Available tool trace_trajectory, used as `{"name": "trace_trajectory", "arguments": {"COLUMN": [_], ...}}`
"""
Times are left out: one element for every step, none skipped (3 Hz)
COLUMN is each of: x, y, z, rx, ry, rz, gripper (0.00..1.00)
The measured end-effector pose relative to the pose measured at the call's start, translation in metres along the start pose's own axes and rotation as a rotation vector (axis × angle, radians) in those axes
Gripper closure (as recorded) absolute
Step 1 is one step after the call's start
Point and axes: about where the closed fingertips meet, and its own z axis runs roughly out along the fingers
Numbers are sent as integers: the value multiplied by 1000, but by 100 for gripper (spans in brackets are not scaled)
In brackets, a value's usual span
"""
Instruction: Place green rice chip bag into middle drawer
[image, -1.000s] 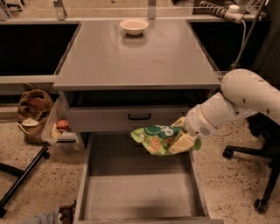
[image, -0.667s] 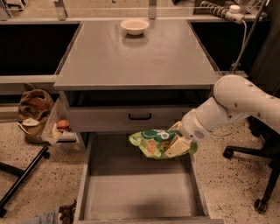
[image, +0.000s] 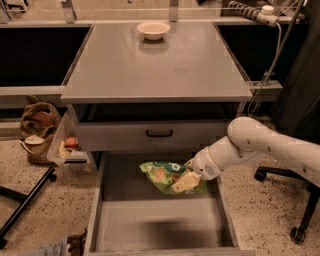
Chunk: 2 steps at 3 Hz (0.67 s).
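Observation:
The green rice chip bag (image: 162, 173) is bright green with a white round logo and hangs over the open middle drawer (image: 160, 227), near the drawer's back and right of centre. My gripper (image: 186, 181) reaches in from the right on a white arm and is shut on the bag's right end, with a tan finger pad (image: 183, 183) lying over it. The bag hangs above the drawer floor.
A grey drawer front with a black handle (image: 159, 133) sits shut above the open drawer. A pale bowl (image: 153, 29) stands at the back of the cabinet top (image: 155, 70). A clear bin (image: 70, 150) and brown bag (image: 37, 125) sit left; chair wheels (image: 297, 232) are at right.
My gripper has carried the bag down and left over the drawer. The bag now sits lower and further left.

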Motion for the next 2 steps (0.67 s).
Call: {"name": "trace_trajectory", "arguments": {"x": [20, 42], "y": [-9, -20], "z": [37, 51], "rx": [-46, -6], "ry": [-123, -224], "rz": [154, 288], "gripper": [100, 100]}}
